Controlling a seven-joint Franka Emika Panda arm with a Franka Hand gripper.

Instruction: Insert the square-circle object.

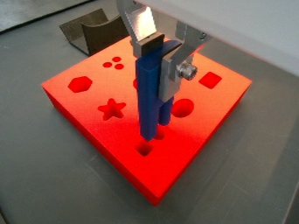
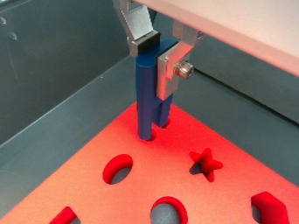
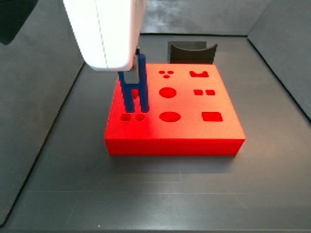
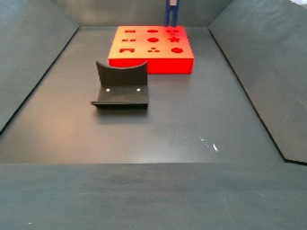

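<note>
Wrist views showed pincer [image 1: 162, 54] pinching upright square-circle object [image 1: 152, 92], long axis vertical, lower end just above red block [image 1: 93, 122] at matching holes near its corner.

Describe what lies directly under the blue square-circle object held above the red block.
The gripper holds the square-circle object upright over the red block. Its lower end is just above the block's top by two small holes. The tips have not entered any holes.
</note>
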